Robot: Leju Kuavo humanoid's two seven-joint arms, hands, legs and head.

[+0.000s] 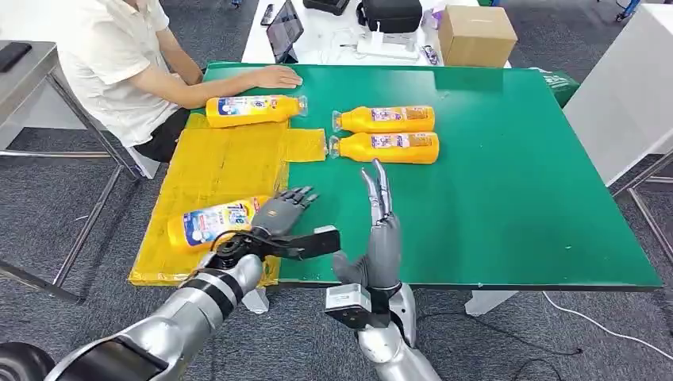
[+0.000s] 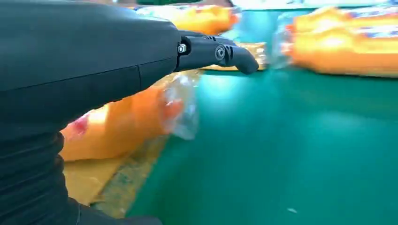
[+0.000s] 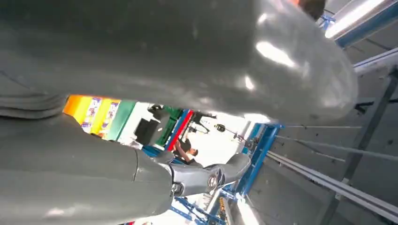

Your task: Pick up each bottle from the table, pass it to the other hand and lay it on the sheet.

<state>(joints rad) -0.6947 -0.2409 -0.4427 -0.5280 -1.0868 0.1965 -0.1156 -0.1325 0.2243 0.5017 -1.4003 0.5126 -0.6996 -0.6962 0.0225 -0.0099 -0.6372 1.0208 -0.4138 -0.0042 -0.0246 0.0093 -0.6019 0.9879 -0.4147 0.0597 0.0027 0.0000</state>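
Bottle point(image 1: 214, 223) lies on the yellow sheet point(image 1: 226, 163) under the open left hand point(image 1: 283, 209), seemingly untouched; right hand point(image 1: 379, 226) open, upright.

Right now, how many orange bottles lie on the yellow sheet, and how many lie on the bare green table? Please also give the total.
Bottles on the yellow sheet: 2, the far one and the near one
Bottles on the green table: 2, one behind the other
Total: 4 bottles

Glossy plastic bottles point(image 1: 386, 119), a crinkled shiny yellow sheet point(image 1: 218, 171), a matt green table point(image 1: 516, 190).
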